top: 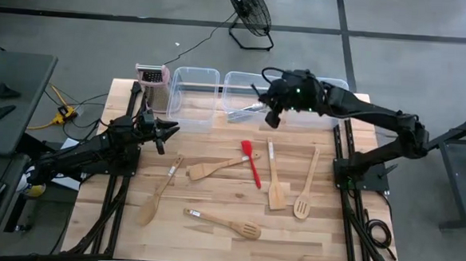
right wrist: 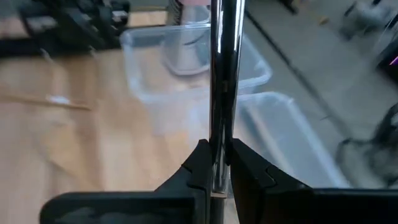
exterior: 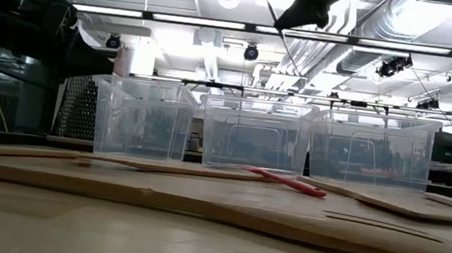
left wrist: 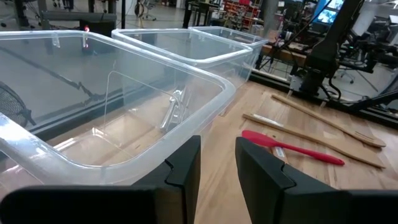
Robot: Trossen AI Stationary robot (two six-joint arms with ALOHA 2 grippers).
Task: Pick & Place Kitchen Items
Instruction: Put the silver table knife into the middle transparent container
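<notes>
My right gripper hovers over the middle clear tub, shut on a slim silvery metal utensil. In the low view it hangs high above the tubs. My left gripper waits open near the left tub, touching nothing. On the wooden table lie a red spatula, a wooden spatula, a wooden spoon, a slotted wooden spatula, another wooden spatula and a slotted wooden spoon, all flat. The left wrist view shows the red spatula too. My right gripper pinches the metal utensil's shaft between its two fingers. The shaft runs crosswise to the fingers, sticking out on both sides of them. It is lifted clear, above the middle tub; which end of the utensil the fingers have does not show.
Three clear tubs stand in a row along the table's far edge; my right arm covers much of the right tub. A metal box grater stands left of them. The arms' bases flank the table. A fan stands on the floor beyond.
</notes>
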